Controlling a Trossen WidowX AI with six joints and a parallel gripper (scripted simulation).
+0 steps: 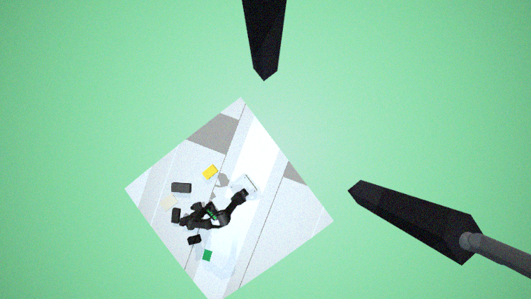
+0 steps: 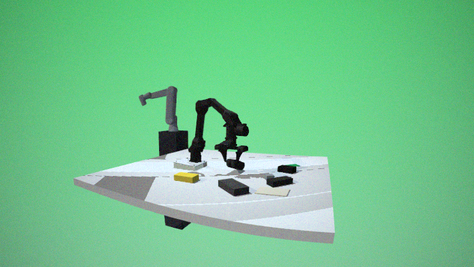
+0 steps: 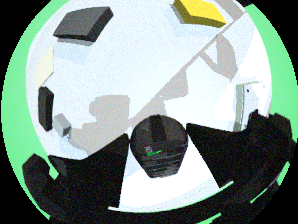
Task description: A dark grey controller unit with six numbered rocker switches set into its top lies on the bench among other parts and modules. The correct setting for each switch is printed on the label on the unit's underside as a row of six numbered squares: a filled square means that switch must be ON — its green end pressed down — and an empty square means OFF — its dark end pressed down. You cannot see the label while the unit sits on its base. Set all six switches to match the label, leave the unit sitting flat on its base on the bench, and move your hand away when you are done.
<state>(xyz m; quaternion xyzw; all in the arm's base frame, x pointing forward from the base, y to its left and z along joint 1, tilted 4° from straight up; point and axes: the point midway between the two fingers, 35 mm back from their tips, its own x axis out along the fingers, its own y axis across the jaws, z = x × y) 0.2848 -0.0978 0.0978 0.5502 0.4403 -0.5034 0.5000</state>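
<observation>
The dark grey controller unit [image 2: 235, 163] is low over the bench, close to level, right under my wrist. In the wrist view it [image 3: 158, 148] sits between my two fingers, top side up, with small green marks showing. My gripper [image 2: 233, 158] points straight down and its fingers flank the unit on both sides, closed on its width. I cannot tell whether its base touches the bench. From overhead, the unit's top with its green marks shows beside my arm and gripper [image 1: 191, 217]. The underside label is out of sight.
A yellow block [image 2: 186, 177], a large dark block [image 2: 232, 186], a dark module [image 2: 279, 181], a cream plate [image 2: 272, 191], another dark module [image 2: 287, 168] and a green plate [image 2: 292, 165] lie around. My base plate [image 2: 189, 165] and a grey arm [image 2: 169, 106] stand behind.
</observation>
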